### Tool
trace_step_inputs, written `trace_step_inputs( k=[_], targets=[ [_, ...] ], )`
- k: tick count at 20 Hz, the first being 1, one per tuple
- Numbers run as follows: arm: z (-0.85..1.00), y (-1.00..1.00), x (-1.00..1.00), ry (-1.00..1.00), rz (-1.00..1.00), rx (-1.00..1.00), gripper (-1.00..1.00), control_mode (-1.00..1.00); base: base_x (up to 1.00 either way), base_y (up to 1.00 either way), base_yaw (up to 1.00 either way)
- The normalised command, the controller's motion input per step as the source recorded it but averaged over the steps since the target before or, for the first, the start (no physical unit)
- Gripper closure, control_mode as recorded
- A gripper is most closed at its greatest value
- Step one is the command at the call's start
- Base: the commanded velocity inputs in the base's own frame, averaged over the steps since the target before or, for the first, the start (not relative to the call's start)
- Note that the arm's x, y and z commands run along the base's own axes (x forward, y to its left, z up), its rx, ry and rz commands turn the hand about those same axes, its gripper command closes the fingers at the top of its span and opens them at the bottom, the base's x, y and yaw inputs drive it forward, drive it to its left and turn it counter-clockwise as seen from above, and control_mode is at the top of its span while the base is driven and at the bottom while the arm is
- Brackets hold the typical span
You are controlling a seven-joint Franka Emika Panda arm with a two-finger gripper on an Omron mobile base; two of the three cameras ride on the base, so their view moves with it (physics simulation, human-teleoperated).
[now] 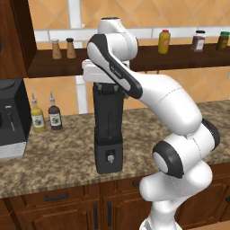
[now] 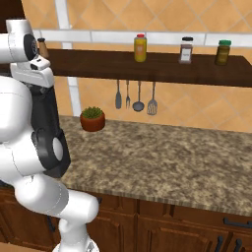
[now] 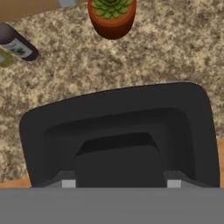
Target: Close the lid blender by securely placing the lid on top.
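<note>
The tall black blender stands on the granite counter, its knob facing front. The black squarish lid lies at the top of the dark jar, directly under my hand. In the hand view the lid spreads wide below the camera, slightly askew with its left side lower in the picture, and its raised centre sits between my two fingertips. My gripper is shut on that raised centre, one tip against each side. The arm's forearm hides part of the jar's right side in the left base view.
A wide black-and-silver machine stands at the left, with two sauce bottles beside it. A potted succulent sits behind the blender. Utensils hang under a dark shelf that carries jars.
</note>
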Motion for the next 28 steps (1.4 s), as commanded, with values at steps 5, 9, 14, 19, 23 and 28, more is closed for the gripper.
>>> trace_step_inputs(
  k=[5, 9, 14, 19, 23, 28],
  targets=[
    [0.00, 0.00, 0.00, -0.12, 0.00, 0.00, 1.00, -1.00, 0.00, 0.00, 0.00],
    [0.07, 0.00, 0.06, -0.20, 0.03, 0.00, 1.00, -1.00, 0.00, 0.00, 0.00],
    [0.29, 0.00, 0.15, -0.09, 0.01, 0.00, 1.00, -1.00, 0.00, 0.00, 0.00],
    [0.24, 0.00, 0.12, 0.00, 0.00, 0.00, 1.00, -1.00, 0.00, 0.00, 0.00],
    [0.00, 0.01, -0.16, 0.04, 0.00, 0.00, 1.00, -1.00, 0.00, 0.00, 0.00],
    [0.06, 0.06, -0.04, 0.14, -0.06, 0.00, 1.00, -1.00, 0.00, 0.00, 0.00]
  ],
)
